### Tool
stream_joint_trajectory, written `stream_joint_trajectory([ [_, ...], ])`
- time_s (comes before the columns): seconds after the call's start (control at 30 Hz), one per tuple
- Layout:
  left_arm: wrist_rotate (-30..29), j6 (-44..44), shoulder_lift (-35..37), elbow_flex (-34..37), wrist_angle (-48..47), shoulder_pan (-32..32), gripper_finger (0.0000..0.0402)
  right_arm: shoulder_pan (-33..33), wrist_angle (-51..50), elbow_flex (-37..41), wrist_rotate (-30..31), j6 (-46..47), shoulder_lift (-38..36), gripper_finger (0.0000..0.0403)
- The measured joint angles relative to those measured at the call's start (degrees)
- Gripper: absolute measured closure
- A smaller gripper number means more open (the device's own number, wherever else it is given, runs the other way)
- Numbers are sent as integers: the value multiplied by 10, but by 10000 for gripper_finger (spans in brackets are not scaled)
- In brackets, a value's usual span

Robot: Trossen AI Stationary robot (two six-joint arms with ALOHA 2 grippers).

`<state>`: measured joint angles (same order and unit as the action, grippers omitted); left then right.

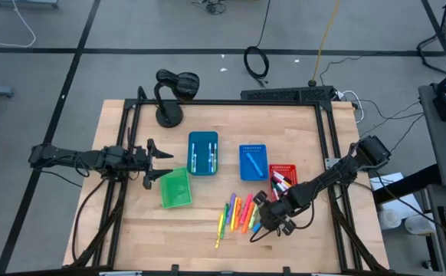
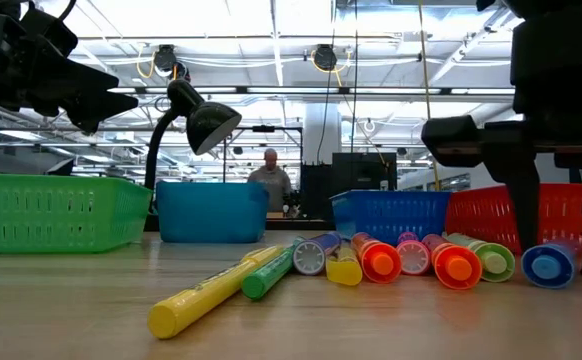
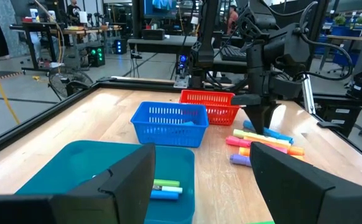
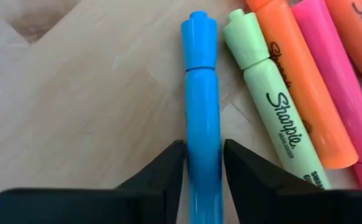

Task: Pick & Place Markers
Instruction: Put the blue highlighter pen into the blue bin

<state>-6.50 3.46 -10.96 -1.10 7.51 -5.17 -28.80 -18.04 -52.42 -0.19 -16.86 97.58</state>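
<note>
The high view looks straight down from well above, taking in the whole table (image 1: 131, 230), both arms and the floor around it. The low view sits at surface height by the table's near edge, facing level across the wood into the room behind, very close to the row of markers (image 2: 401, 260). The left wrist view looks forward between the left gripper (image 3: 203, 180) fingers, across the table toward the right arm, sharing the teal bin (image 3: 63, 165), blue bin (image 3: 168, 123), red bin (image 3: 212, 106) and markers with the high view. The right wrist view looks steeply down, extremely near, past the right gripper (image 4: 204, 171) onto a blue marker (image 4: 201, 93); the same marker cluster appears in all four views.
</note>
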Motion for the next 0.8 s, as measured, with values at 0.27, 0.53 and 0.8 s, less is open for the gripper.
stream_joint_trajectory([
  [0.27, 0, 0, 0, 0, 0, 0, 135, -2, 4, 1, 0, 66, 0, 340],
  [0.53, 0, 0, 0, 0, 0, 0, 135, -2, 11, 1, 0, 87, 1, 331],
  [0.8, 0, 0, 0, 0, 0, 0, 135, -2, 12, 1, 1, 112, 1, 343],
])
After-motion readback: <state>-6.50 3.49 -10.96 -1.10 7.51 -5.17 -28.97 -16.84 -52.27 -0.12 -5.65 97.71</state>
